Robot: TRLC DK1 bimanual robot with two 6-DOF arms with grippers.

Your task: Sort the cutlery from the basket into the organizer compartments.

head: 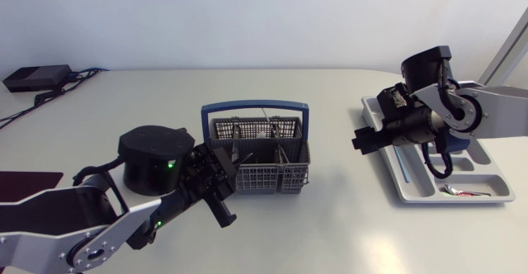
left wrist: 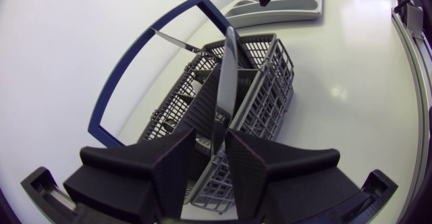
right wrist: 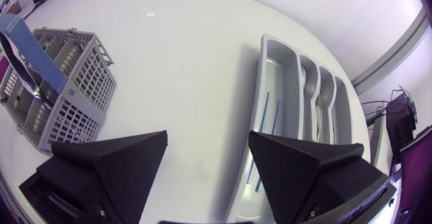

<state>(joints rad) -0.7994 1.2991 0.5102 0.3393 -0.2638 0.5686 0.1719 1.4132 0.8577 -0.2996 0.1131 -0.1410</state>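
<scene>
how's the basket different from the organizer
The basket is deep, with open mesh walls and a blue handle; the organizer is a shallow solid tray without one. The basket sits mid-table, the organizer toward the right side under the right arm. Both are grey and split into compartments.

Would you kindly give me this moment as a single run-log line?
left jaws: shut on knife over basket | right jaws: open, empty, at organizer edge | stage: knife not yet sorted
</scene>
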